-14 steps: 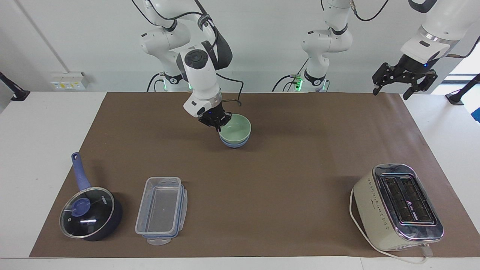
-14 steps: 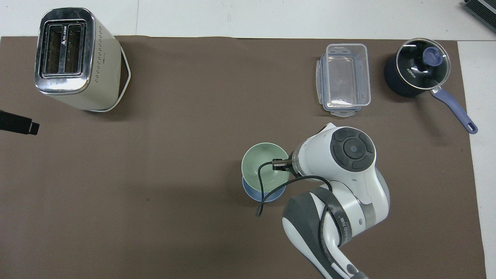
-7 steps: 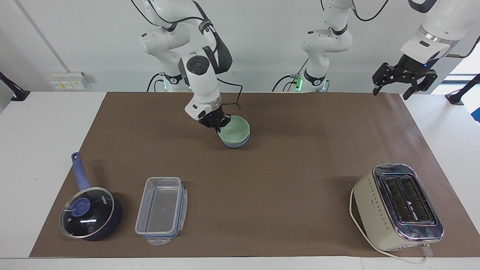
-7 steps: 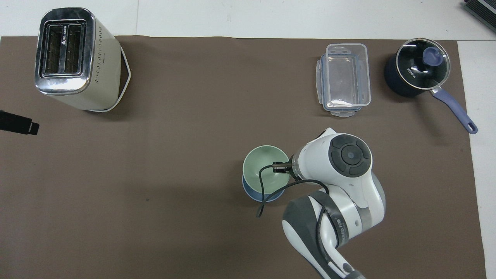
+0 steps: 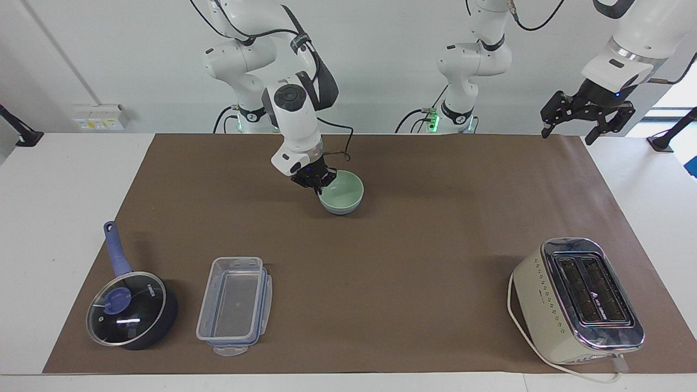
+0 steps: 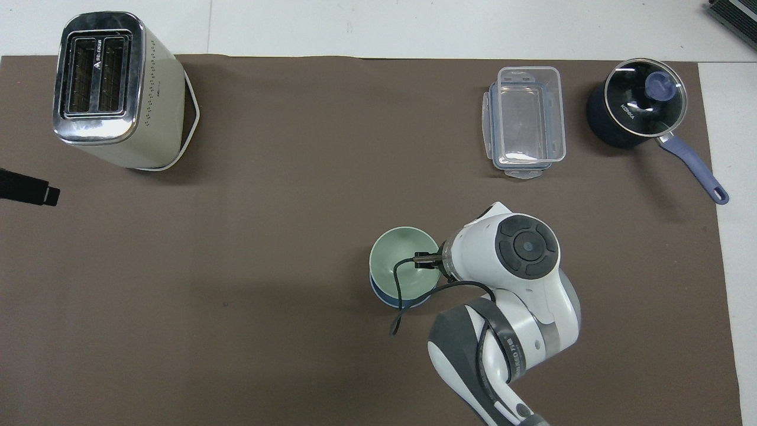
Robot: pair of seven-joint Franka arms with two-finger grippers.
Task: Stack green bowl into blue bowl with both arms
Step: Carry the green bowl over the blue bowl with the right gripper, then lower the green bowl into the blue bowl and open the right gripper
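Observation:
The green bowl (image 5: 343,190) sits nested in the blue bowl (image 5: 342,212) near the middle of the brown mat, with only a thin blue edge showing under it. In the overhead view the green bowl (image 6: 397,258) covers most of the blue bowl (image 6: 383,297). My right gripper (image 5: 317,184) is shut on the green bowl's rim at the side toward the right arm's end; it also shows in the overhead view (image 6: 427,260). My left gripper (image 5: 569,133) is open and empty, raised over the mat's corner at the left arm's end, where the left arm waits.
A cream toaster (image 5: 577,299) stands farthest from the robots at the left arm's end. A clear plastic container (image 5: 234,305) and a dark blue lidded saucepan (image 5: 130,310) lie at the right arm's end. The left gripper's tip (image 6: 26,188) shows in the overhead view.
My right gripper has lowered the green bowl deeper into the blue bowl, so less blue shows. The left arm has not moved.

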